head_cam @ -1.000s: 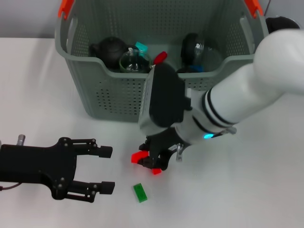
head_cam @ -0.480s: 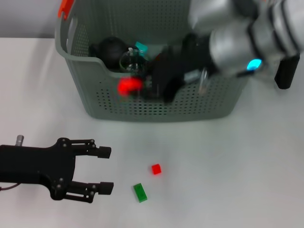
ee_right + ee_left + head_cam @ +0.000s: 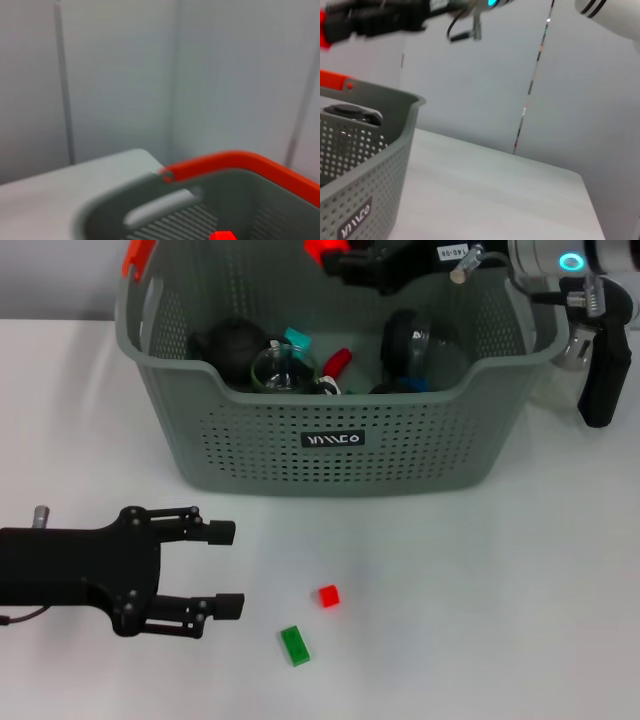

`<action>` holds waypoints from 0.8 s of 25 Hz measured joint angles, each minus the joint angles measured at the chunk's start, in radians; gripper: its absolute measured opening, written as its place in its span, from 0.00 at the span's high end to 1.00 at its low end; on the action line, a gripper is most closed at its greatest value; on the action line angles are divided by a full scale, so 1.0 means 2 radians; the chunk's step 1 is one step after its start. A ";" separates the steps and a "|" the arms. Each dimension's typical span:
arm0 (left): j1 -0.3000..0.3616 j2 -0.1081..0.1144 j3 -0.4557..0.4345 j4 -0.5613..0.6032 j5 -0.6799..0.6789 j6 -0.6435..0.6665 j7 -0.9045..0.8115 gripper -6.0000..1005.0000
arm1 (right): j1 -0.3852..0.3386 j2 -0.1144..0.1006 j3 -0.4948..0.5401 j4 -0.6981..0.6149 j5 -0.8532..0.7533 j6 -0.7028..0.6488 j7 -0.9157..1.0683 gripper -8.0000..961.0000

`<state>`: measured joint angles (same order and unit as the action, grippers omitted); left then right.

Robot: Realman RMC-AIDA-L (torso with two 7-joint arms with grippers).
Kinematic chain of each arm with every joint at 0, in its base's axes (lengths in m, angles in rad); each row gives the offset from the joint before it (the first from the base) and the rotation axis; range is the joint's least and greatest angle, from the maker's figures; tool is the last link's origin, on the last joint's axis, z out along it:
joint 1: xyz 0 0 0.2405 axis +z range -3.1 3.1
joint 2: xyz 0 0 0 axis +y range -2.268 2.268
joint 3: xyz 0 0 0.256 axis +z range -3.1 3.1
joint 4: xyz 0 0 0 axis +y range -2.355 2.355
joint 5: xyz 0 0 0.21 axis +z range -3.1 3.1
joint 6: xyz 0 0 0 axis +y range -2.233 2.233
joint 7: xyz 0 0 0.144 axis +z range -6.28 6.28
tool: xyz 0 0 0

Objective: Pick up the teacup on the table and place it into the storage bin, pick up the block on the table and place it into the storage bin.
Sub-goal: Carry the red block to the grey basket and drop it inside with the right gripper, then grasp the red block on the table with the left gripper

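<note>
Where unseen from the right wrist, red block [image 3: 328, 596] on table [image 3: 500, 590].

White table [image 3: 520, 590]; black teapot [image 3: 232, 345], glass cup [image 3: 283, 371] and dark round items among the basket's contents.

The right tool [image 3: 335, 252] is no longer hovering low over the desk [image 3: 500, 590]; it is now reaching above the far side of the storage bin [image 3: 250, 455]. The small red block [image 3: 328, 596], earlier right beneath that tool, is now lying well in front of and below it.
</note>
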<state>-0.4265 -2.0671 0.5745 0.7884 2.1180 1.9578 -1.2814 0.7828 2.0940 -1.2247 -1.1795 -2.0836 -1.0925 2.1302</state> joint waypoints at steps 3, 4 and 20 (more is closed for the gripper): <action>-0.002 -0.001 -0.004 -0.001 -0.002 -0.001 0.002 0.19 | 0.008 0.001 0.003 0.029 -0.022 0.030 0.001 0.61; -0.002 -0.001 -0.005 -0.001 -0.002 -0.001 0.002 0.19 | 0.009 0.001 0.003 0.036 -0.027 0.045 0.000 0.60; -0.010 0.000 -0.024 -0.003 -0.003 -0.011 0.001 0.19 | -0.084 -0.001 0.033 -0.051 0.118 -0.112 -0.090 0.07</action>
<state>-0.4474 -2.0662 0.5269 0.7831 2.1122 1.9364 -1.2791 0.6156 2.0924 -1.1585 -1.2817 -1.8471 -1.3168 1.9507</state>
